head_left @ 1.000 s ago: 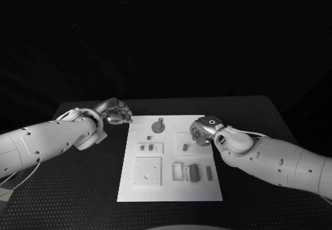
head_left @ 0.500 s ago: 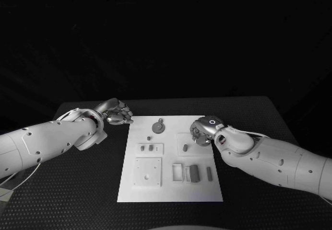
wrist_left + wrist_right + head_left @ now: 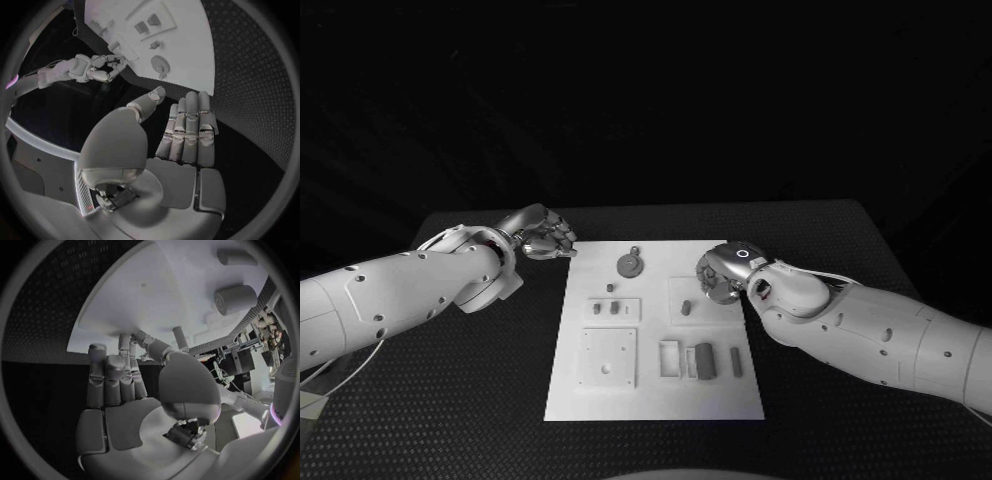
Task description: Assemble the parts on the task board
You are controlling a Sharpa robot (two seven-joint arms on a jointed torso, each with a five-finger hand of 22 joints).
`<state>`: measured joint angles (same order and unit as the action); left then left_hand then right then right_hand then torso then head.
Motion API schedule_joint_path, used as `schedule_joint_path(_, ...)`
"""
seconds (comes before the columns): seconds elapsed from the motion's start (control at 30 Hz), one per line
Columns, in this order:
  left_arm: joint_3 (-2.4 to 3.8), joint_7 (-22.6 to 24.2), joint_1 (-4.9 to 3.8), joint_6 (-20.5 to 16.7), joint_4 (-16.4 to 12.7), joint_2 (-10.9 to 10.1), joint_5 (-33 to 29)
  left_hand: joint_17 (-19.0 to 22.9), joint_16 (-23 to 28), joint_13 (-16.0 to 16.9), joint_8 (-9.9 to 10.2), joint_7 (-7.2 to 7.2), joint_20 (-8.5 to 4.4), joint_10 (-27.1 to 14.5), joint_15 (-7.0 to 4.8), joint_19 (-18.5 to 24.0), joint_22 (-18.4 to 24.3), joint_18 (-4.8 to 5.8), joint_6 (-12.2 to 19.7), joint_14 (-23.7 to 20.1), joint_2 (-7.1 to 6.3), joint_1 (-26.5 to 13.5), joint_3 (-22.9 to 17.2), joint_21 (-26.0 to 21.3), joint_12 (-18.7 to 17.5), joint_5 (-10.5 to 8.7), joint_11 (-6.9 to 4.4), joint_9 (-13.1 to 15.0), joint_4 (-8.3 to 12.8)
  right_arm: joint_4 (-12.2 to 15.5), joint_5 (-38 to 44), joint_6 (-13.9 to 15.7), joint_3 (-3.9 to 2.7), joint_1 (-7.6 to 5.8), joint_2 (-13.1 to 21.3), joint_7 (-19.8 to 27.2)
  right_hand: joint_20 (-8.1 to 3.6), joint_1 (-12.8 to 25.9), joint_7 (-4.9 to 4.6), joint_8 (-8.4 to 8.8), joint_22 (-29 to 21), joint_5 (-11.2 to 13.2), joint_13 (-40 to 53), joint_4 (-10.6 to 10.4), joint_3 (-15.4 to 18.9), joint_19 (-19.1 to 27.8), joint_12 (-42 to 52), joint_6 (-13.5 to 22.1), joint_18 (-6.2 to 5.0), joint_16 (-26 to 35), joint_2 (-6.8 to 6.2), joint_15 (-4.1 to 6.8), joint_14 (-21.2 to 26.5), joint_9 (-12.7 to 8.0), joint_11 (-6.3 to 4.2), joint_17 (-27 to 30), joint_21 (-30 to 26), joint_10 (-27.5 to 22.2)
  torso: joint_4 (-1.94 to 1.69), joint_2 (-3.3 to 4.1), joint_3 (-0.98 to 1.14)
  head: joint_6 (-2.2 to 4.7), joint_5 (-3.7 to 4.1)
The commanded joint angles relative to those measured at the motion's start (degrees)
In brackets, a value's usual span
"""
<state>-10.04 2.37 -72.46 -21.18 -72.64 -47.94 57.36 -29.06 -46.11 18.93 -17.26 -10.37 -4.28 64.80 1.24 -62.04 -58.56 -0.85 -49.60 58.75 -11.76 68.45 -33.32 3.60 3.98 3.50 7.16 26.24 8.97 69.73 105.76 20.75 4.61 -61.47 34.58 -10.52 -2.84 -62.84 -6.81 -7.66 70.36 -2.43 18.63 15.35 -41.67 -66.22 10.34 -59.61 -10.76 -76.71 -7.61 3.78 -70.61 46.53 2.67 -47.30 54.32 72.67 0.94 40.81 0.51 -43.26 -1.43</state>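
black table, dotted textured surface

Right hand has edged slightly up the task board

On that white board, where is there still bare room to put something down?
The white task board is bare along its near edge, below the square recessed plate and grey upright blocks. Its middle is crowded, and the right hand covers the far right.

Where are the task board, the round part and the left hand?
task board [image 3: 574, 400]: head view, bare near corner.
round part [image 3: 630, 264]: head view, middle of its disc.
left hand [image 3: 545, 235]: head view, middle of the hand.
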Motion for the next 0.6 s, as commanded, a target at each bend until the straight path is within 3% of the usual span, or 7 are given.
schedule_joint_path(0.03, 0.02, 0.1, -0.06, 0.2, -0.1, 0.0, 0.3, -0.1, 0.2, -0.1, -0.3, -0.01, -0.04, -0.4, 0.03, -0.5, 0.1, -0.22, 0.4, 0.6, -0.44, 0.3, 0.2, 0.3, 0.0, -0.11, 0.13, -0.1, -0.2, -0.3, -0.7, -1.9, 0.04, 0.05, 0.0, 0.5, -0.01, 0.0, -0.12, 0.22, -0.1, -0.2, -0.4, 0.2, -0.2, 0.3, -0.4, 0.2, -4.24, 0.3, 0.43, -0.31, 0.1, -0.1, 0.24, 0.0, -0.2, -0.5, -0.03, 0.04, 0.04, -0.06, 0.05)
schedule_joint_path(0.3, 0.02, 0.1, -0.06, 0.2, -0.1, 0.1, 0.4, -0.2, 0.2, -0.1, -0.3, -0.01, -0.08, -0.4, 0.0, -0.7, 0.1, -0.25, 0.4, 0.7, -0.44, 0.3, 0.2, 0.3, 0.0, -0.1, 0.11, -0.1, -0.2, -0.4, -1.2, -3.9, 0.04, 0.06, -0.2, 0.6, 0.04, -0.3, -0.52, 0.81, -0.1, -0.2, -0.7, 0.7, -0.3, 0.6, -1.4, 1.1, -4.23, 0.5, 0.46, -0.92, 0.3, -0.3, 0.84, 0.0, -0.5, -1.5, -0.05, 0.02, 0.03, -0.1, 0.09)
schedule_joint_path(0.6, 0.03, 0.0, -0.06, 0.2, -0.1, 0.1, 0.4, -0.4, 0.1, -0.1, -0.3, -0.01, -0.11, -0.4, -0.04, -0.8, 0.2, -0.28, 0.4, 0.9, -0.43, 0.3, 0.3, 0.4, 0.0, -0.09, 0.09, -0.1, -0.3, -0.2, -1.0, -2.1, 0.05, 0.07, -0.3, 0.5, 0.02, -0.8, -0.12, 0.28, 0.0, -0.2, -0.5, 0.9, -0.3, -0.2, -1.1, 0.0, -4.24, 0.1, 1.45, -0.58, -0.5, 0.1, 0.48, -0.2, 0.0, -0.3, -0.06, 0.01, -0.01, -0.12, 0.11)
